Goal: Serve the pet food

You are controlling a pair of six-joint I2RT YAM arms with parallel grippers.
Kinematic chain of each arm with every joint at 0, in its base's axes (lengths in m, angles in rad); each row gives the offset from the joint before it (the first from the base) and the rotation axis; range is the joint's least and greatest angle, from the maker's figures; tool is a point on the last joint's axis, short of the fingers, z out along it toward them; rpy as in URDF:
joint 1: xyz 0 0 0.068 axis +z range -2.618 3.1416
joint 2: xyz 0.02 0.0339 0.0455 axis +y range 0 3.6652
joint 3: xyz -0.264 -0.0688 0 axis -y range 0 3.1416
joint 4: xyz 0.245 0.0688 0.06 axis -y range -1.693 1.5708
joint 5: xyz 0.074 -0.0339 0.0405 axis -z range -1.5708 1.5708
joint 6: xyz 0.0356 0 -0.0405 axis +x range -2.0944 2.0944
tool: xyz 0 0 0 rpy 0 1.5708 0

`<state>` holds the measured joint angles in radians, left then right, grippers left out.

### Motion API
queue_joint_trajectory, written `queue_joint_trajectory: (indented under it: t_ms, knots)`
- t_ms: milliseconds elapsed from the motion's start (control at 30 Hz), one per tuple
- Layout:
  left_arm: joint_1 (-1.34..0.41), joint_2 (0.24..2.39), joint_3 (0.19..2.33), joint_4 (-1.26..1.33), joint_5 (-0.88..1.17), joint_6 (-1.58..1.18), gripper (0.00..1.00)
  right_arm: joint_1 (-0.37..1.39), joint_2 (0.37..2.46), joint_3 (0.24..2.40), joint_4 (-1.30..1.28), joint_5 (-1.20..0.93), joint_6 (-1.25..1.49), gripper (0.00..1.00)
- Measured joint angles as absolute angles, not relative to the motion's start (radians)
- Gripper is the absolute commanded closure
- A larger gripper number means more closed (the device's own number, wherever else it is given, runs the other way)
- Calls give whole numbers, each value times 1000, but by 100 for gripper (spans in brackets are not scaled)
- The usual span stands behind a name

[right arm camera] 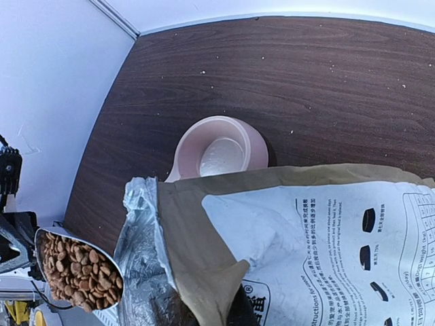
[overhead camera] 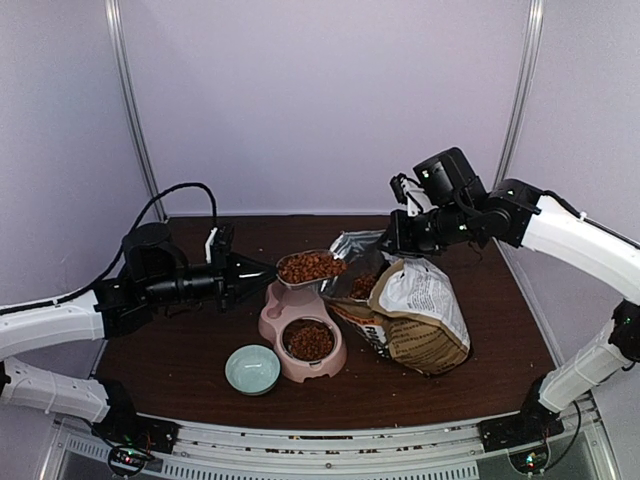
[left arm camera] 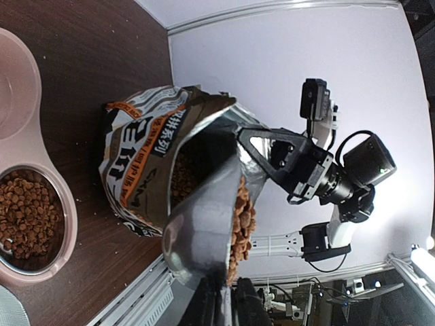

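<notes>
Kibble (overhead camera: 308, 341) fills the bowl's (overhead camera: 268, 322) near cup; left gripper (overhead camera: 262, 270) grips a loaded scoop (overhead camera: 281, 270) above the empty far cup, while right gripper (overhead camera: 392, 240) pinches the bag (overhead camera: 430, 320).

The left arm (overhead camera: 60, 325) and the right arm (overhead camera: 575, 235) have glossy white link shells joined by black cylindrical joint housings. A thin black cable (overhead camera: 165, 200) loops out from the left arm's dark wrist. The right gripper (left arm camera: 243, 139) is black with triangular cut-out brackets, and a boxy black camera (left arm camera: 316, 102) is mounted on it.

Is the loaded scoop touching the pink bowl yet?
Apart. The left wrist view shows bare table between the scoop and the pink bowl.
</notes>
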<state>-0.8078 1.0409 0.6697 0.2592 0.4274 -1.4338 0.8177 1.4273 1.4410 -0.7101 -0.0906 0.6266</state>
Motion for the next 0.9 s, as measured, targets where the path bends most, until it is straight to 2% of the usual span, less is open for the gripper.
queue_joint_trajectory:
  t_ms: [900]
  knots:
    - [-542,939,594,192,513,-1396,100,747,1387,1412,-679,-94,627,100]
